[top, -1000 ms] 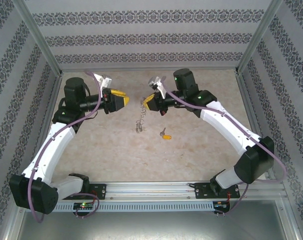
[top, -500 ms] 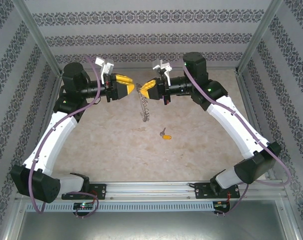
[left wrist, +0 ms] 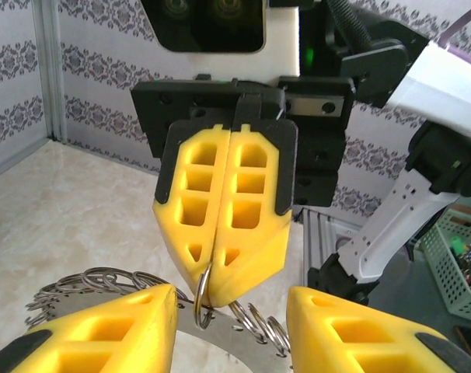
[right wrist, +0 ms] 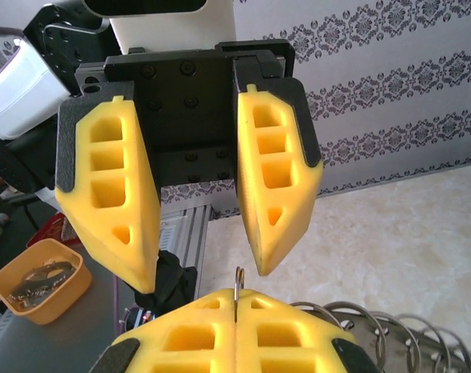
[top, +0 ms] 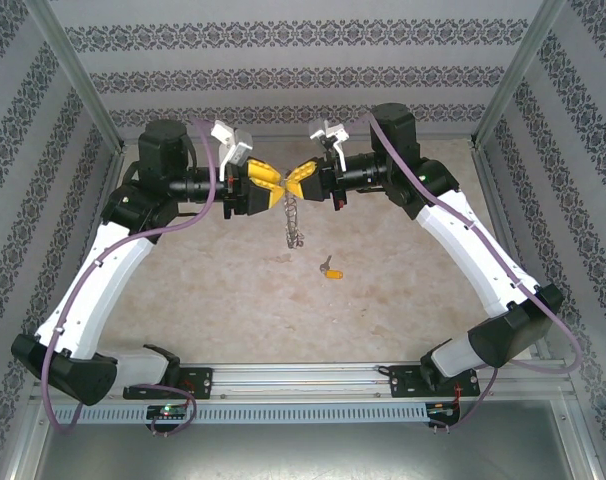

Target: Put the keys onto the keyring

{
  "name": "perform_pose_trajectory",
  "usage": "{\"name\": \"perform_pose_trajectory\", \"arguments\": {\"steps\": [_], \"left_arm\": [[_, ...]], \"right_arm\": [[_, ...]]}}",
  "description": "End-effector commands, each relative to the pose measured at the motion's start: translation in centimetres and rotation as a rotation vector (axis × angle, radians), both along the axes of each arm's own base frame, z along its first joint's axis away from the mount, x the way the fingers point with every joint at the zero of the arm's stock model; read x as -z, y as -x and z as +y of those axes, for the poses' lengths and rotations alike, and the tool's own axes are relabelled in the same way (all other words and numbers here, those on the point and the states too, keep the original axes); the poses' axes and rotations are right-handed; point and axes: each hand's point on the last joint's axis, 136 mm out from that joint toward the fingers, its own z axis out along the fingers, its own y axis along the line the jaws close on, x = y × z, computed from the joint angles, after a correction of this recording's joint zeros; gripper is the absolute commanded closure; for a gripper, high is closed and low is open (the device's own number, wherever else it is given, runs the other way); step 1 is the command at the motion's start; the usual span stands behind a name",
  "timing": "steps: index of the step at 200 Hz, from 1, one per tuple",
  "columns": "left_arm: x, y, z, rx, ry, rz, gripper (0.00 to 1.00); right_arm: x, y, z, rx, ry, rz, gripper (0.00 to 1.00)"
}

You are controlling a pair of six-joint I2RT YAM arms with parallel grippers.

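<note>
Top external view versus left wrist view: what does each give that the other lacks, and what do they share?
Top external adds the key lying on the table, apart from the keyring. Left wrist adds the close-up: the right gripper shut on one ring loop, the left gripper open, a green basket beyond. Both show the grippers tip to tip at the keyring.
</note>
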Motion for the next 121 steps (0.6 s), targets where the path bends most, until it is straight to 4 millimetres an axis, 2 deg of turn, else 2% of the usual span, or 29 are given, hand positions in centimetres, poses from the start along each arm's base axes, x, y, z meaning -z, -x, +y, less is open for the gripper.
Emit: {"name": "perform_pose_trajectory", "arguments": {"steps": [1,54,121], "left_arm": [[0.8,0.1,-0.1,0.008,-0.057,-0.02,0.6],[1.4,0.1,0.1,-0.011,-0.082,-0.027,0.6],[0.9,0.4,0.0,0.001,-0.068,-0.035,0.64]], "right_arm": [[-2.0,1.1,-0.7,-0.036,-0.037,-0.07,1.0],[-1.8,2.0,-0.8,-0.05,-0.025,-0.076,1.0],[-1.8,2.9,-0.5,-0.078,-0.016,-0.086,1.0]]}}
